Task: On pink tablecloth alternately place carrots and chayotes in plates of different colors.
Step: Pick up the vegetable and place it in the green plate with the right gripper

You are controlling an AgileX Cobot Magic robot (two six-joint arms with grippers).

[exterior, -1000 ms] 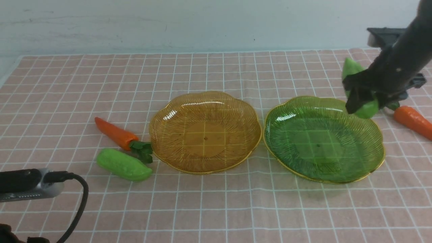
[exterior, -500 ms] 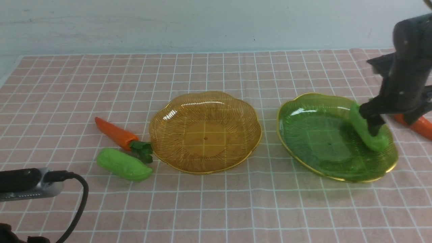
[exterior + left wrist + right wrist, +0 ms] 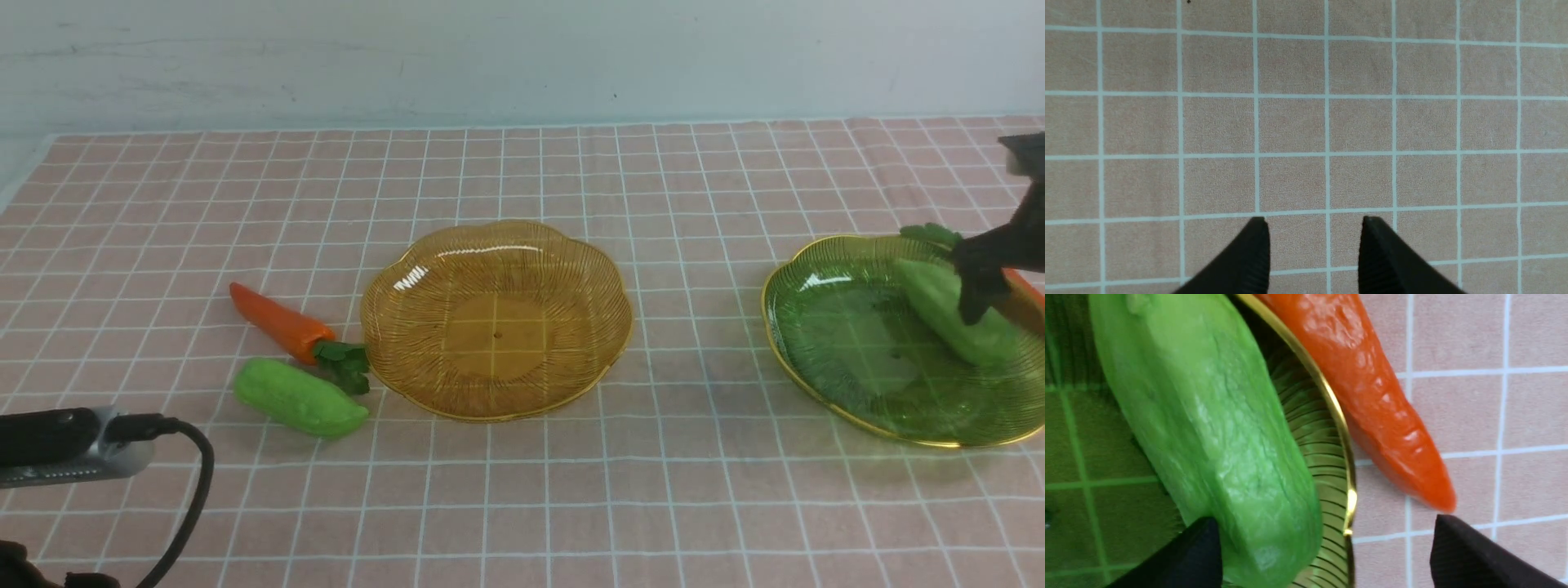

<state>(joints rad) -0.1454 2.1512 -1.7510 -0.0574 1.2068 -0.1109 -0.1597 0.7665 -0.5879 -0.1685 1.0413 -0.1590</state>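
Observation:
On the pink tablecloth (image 3: pixel 522 506) the amber plate (image 3: pixel 496 318) sits in the middle, empty. The green plate (image 3: pixel 841 343) is at the right edge and holds one chayote (image 3: pixel 955 322). My right gripper (image 3: pixel 992 286) is open over that chayote; in the right wrist view (image 3: pixel 1325 526) one finger lies against the chayote (image 3: pixel 1216 416) and the other is over bare cloth. A carrot (image 3: pixel 1372 396) lies just outside the plate's gold rim (image 3: pixel 1337 416). A second carrot (image 3: pixel 277 322) and chayote (image 3: pixel 298 398) lie left of the amber plate. My left gripper (image 3: pixel 1314 220) is open over bare cloth.
My left arm's wrist housing and cable (image 3: pixel 73 445) sit at the front left. The green plate runs past the right edge of the front view. The right carrot's leafy top (image 3: pixel 931 235) shows behind the plate's far rim.
My right gripper brought the chayote down into the green plate and opened. The plate slid well to the right with it, up against the right carrot. The left arm has not moved.

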